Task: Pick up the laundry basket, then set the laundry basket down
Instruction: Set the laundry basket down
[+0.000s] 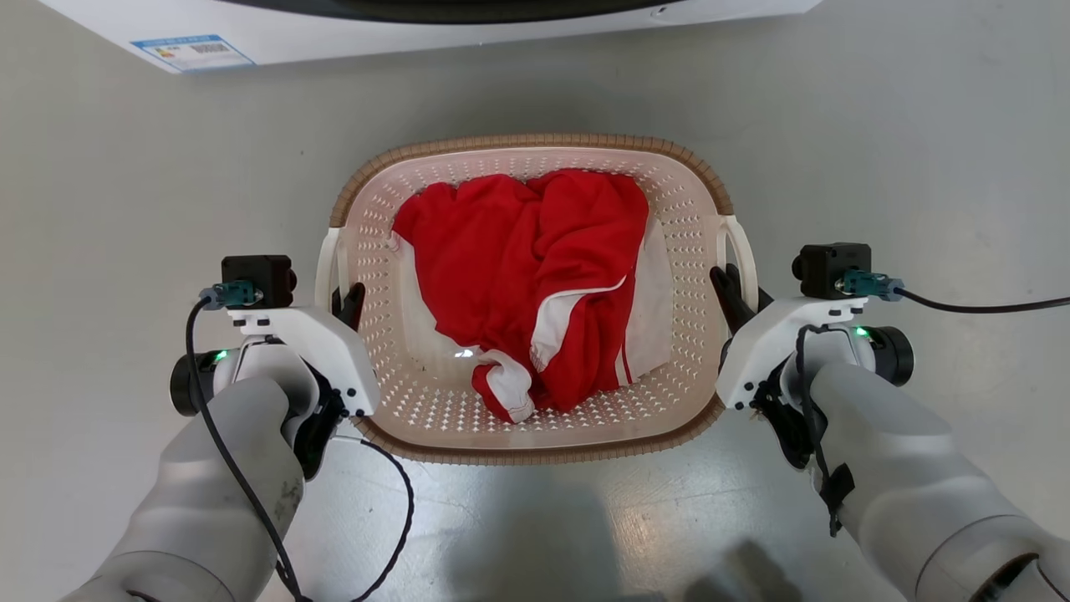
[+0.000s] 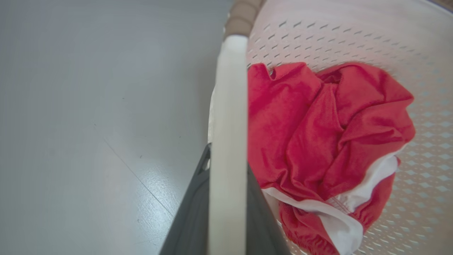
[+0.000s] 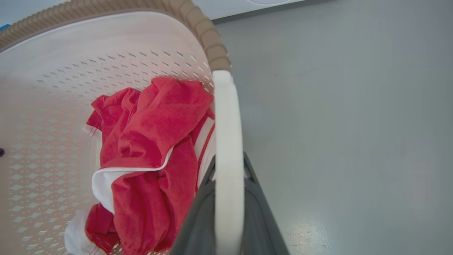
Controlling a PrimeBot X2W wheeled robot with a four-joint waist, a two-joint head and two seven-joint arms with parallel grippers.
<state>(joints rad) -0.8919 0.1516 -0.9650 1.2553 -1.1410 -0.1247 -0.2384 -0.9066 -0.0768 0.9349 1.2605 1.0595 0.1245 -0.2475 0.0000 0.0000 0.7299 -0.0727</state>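
Cream perforated plastic laundry basket [image 1: 535,142], rounded-rectangular with a brown woven-look rim, is square in front of me over the grey floor [image 1: 125,184]. The white washing machine [image 1: 418,25] lies just beyond the basket's far rim. I cannot tell from the head view whether the base rests on the floor or hangs just off it.

Load: one crumpled red-and-white garment [image 1: 535,276] in the basket's middle, leaning a little toward its right wall.

Left gripper [image 1: 351,303]: at the basket's left side, pinching the white loop handle [image 2: 228,141]. The left wrist view has a dark finger [image 2: 193,219] on either face of the loop, no gap. Right gripper [image 1: 730,293]: the same on the basket's right side, pressed onto the other white loop handle [image 3: 228,141], a finger [image 3: 260,219] on each face.

Handling, my judgement: light, being a thin shell plus one garment. The walls likely flex, so squeezing the rim would bow it; the loops are the proper hold. Both are taken at about mid-loop. Smooth plastic in a narrow pinch may slip, or let the basket swing about the two grips. The garment is soft and should not upset the balance much. I would move both wrists level and together, and lower flat so the base lands all at once.
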